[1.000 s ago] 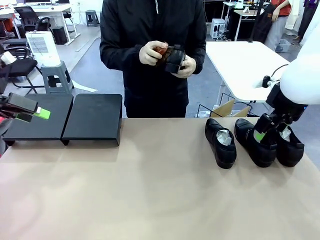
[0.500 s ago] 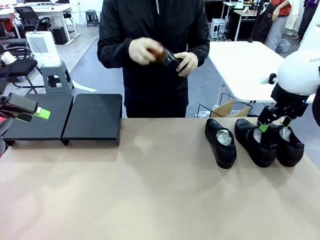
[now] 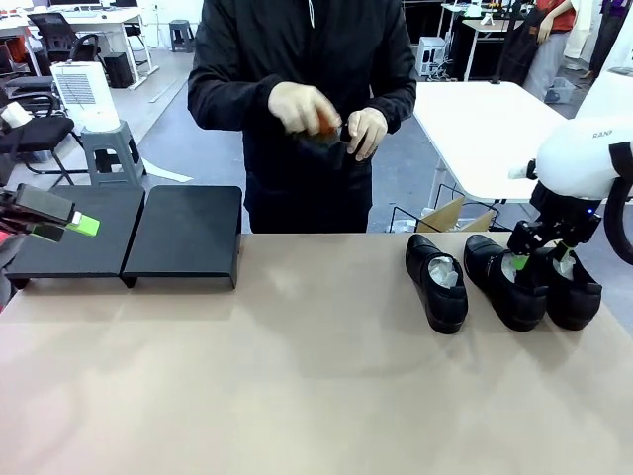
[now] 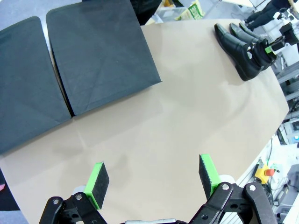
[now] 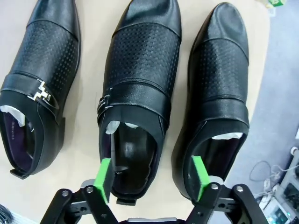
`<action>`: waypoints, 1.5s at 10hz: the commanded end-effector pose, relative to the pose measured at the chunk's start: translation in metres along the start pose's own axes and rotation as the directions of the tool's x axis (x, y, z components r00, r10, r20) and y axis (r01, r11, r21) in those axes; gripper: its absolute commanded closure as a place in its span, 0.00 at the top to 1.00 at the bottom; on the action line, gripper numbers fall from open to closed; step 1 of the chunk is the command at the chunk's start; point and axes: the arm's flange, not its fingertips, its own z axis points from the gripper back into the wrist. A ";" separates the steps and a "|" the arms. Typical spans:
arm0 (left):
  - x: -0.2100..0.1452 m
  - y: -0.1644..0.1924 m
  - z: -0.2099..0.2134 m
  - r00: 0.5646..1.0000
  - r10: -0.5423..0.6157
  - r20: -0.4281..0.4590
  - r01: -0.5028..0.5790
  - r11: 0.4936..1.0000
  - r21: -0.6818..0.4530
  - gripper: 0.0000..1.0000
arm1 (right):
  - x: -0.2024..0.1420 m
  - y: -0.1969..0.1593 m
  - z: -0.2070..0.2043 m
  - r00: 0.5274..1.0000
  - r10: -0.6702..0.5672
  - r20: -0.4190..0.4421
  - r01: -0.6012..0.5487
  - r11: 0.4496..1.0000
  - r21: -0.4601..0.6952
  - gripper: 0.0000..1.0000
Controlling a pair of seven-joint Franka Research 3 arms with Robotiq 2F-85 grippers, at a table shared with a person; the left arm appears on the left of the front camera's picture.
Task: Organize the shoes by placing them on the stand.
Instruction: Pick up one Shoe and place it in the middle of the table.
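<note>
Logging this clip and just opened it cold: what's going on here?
The right gripper sits at the heels of two shoes, jaws open, one finger in the middle shoe and one in the rightmost shoe. A third shoe lies beside them on the table. The left gripper hovers open near the stand, which holds no shoes. Across the table a person's hands handle a dark, blurred object, likely the fourth shoe.

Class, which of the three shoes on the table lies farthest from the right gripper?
The lone shoe nearest the table's middle; the right gripper is at the other two, lying close together.
</note>
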 end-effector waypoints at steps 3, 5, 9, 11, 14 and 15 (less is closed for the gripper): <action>-0.001 0.001 0.000 1.000 -0.010 0.012 0.010 1.000 -0.022 1.00 | -0.002 0.010 -0.005 0.997 -0.057 0.045 0.058 0.998 -0.032 0.58; -0.001 0.001 0.000 1.000 -0.010 0.012 0.010 1.000 -0.022 1.00 | 0.003 0.014 -0.021 0.998 -0.063 0.011 0.063 0.998 -0.031 0.58; -0.001 0.001 0.000 1.000 -0.010 0.012 0.010 1.000 -0.022 1.00 | 0.006 0.005 -0.026 0.996 -0.088 0.002 0.088 0.996 -0.033 0.58; -0.001 0.001 0.000 1.000 -0.010 0.012 0.010 1.000 -0.022 1.00 | 0.006 0.002 -0.023 0.995 -0.094 0.014 0.094 0.995 -0.030 0.58; -0.001 0.001 0.000 1.000 -0.010 0.012 0.010 1.000 -0.022 1.00 | 0.009 -0.006 -0.044 0.994 -0.098 -0.042 0.099 0.995 0.010 0.58; -0.001 0.001 0.000 1.000 -0.010 0.012 0.010 1.000 -0.022 1.00 | 0.011 -0.007 -0.048 0.995 -0.088 -0.050 0.088 0.996 0.013 0.58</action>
